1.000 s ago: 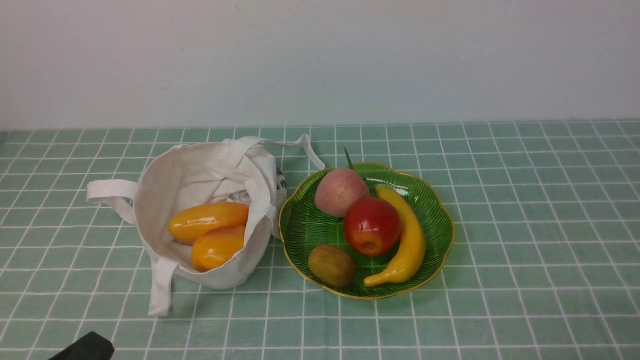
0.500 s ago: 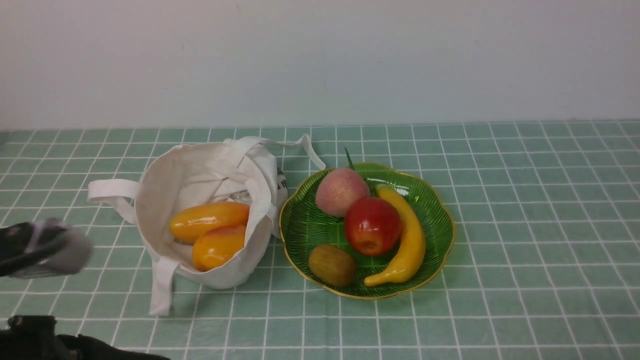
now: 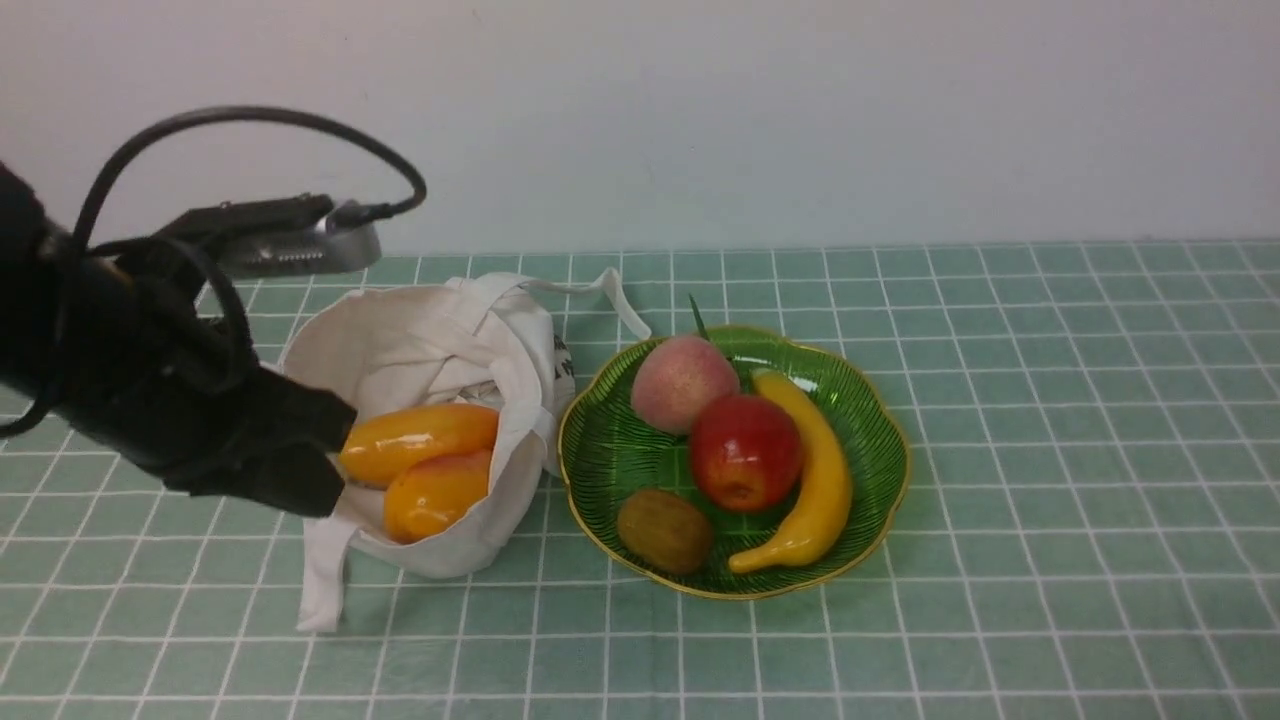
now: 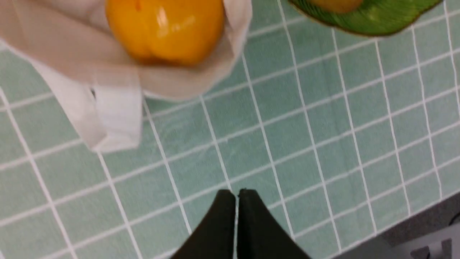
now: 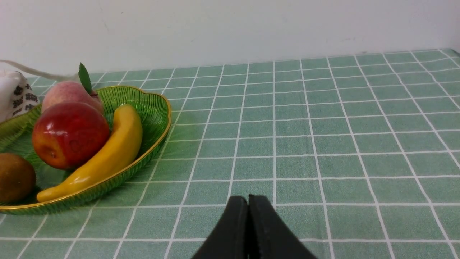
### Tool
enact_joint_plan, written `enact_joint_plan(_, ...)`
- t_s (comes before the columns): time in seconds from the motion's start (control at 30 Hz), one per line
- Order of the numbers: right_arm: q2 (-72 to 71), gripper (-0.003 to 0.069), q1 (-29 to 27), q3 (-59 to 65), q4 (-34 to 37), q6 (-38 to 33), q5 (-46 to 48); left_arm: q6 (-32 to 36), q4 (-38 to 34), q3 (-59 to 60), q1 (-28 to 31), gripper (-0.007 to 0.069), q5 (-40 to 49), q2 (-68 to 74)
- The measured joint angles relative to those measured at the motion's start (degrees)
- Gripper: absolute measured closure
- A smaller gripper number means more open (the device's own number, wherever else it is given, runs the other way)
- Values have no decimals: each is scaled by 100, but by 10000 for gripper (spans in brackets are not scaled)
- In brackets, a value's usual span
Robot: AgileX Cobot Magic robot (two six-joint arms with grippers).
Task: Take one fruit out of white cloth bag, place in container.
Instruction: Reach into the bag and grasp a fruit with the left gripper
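Observation:
The white cloth bag (image 3: 420, 340) lies open on the green checked cloth, left of the container (image 3: 620, 460), a green ribbed dish with a gold rim. Inside the bag the plump orange-yellow fruit (image 3: 435, 495) rests below a longer, slimmer orange fruit (image 3: 415, 440). My left gripper (image 3: 335, 455) hovers at the bag's left side, shut and empty, its black arm covering part of the bag. From the left wrist, the shut fingertips (image 4: 236, 194) sit apart from the fruit (image 4: 165, 28) and bag (image 4: 179, 79). My right gripper (image 5: 248, 199) is shut and empty over bare cloth, right of the container (image 5: 151, 108).
The dish holds a peach (image 3: 683, 382), a red apple (image 3: 743, 452), a yellow banana (image 3: 815, 480) and a kiwi (image 3: 663, 530). A bag strap (image 3: 322, 570) trails toward the front. The table's near edge (image 4: 413, 230) shows in the left wrist view. A wall stands behind.
My left arm has come up from the bottom left corner and swung up and right to the bag's left side. The bag, fruits and dish have not moved.

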Motion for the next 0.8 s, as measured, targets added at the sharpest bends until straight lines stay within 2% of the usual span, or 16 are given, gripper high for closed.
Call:
enact_joint_plan(0.2,0,671,0,0,0,0,0,-275,72,-460,-278,571,-489,663)
enact_joint_plan(0.3,0,671,0,0,0,0,0,-340,382,-618,-696,494,-840,1099)
enact_joint_plan(0.43,0,671,0,0,0,0,0,-443,791,-670,-914,428,-1159,1353)
enact_joint_plan(0.6,0,671,0,0,0,0,0,-624,1080,-676,-976,293,-1577,1647)
enact_joint_plan(0.63,0,671,0,0,0,0,0,-674,1096,-676,-976,242,-1749,1768)
enact_joint_plan(0.8,0,671,0,0,0,0,0,-687,1106,-676,-976,82,-1898,2111)
